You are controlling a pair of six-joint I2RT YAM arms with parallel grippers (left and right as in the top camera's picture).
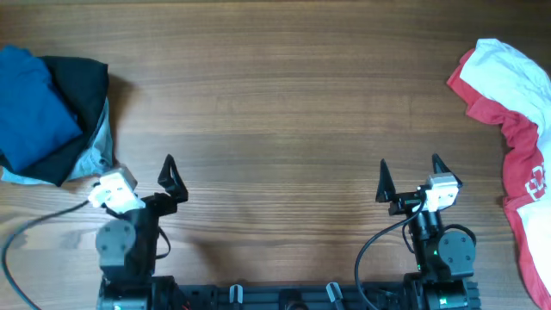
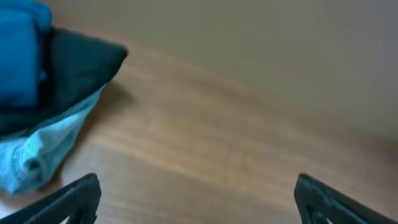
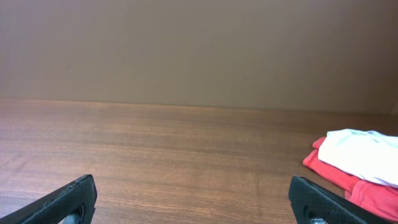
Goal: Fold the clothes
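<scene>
A stack of folded clothes lies at the table's left edge: a blue garment (image 1: 30, 108) on top of a black one (image 1: 82, 82), with a light blue garment (image 1: 96, 155) beneath. They also show in the left wrist view (image 2: 25, 62). A crumpled red and white garment (image 1: 516, 112) lies at the right edge and shows in the right wrist view (image 3: 357, 158). My left gripper (image 1: 172, 181) is open and empty near the front, right of the stack. My right gripper (image 1: 411, 179) is open and empty near the front, left of the red garment.
The wooden table (image 1: 275, 86) spans the whole view. A black cable (image 1: 34, 226) runs along the front left by the left arm's base. The arm bases stand at the front edge.
</scene>
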